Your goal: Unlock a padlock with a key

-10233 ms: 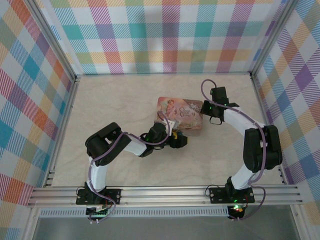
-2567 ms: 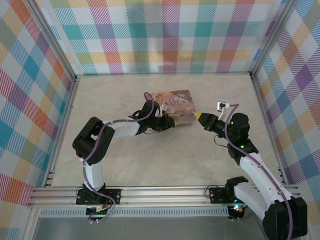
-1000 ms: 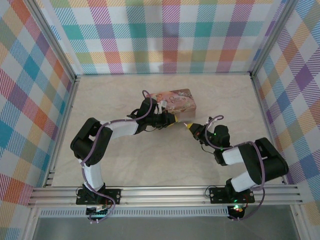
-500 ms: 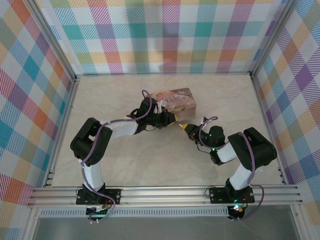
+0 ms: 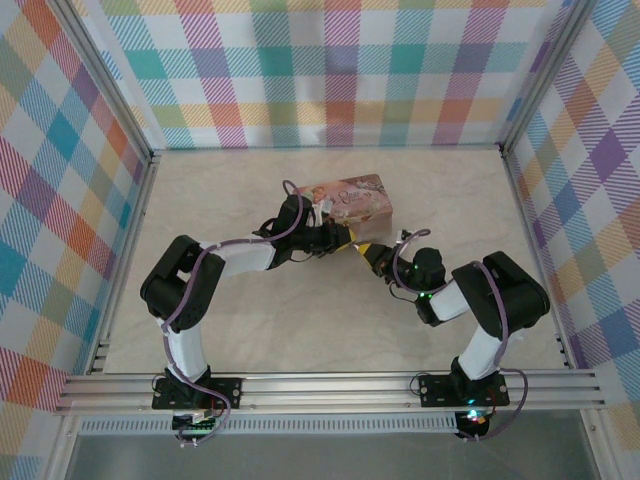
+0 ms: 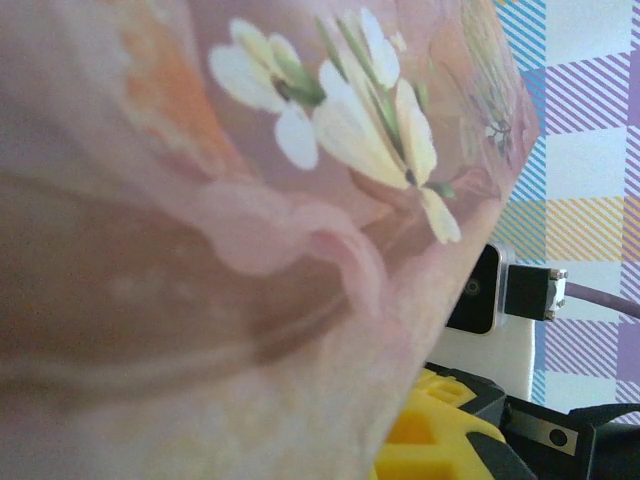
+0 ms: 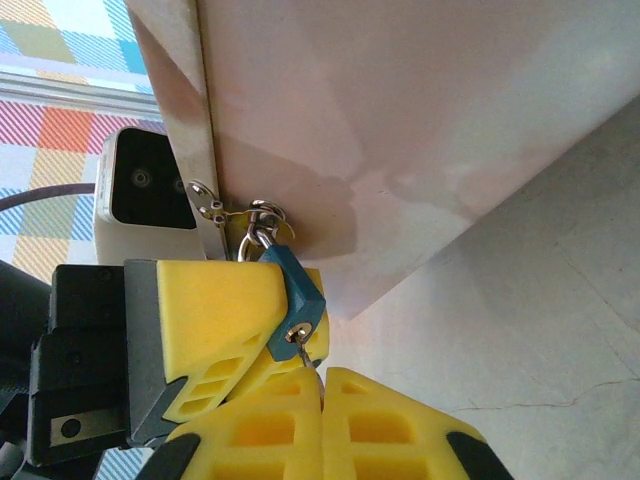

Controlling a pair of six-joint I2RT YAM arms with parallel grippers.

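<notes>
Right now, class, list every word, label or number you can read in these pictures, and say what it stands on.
Script lettering on the lid of the pink tin: too small and blurred to read.
The padlock: no text visible.

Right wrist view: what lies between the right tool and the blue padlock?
The thin key, held by the right tool, reaches into the padlock; the right wrist view shows it.

surface: pale marbled table (image 5: 230, 325) | on it: 1 pink flowered tin (image 5: 360, 198)
</notes>
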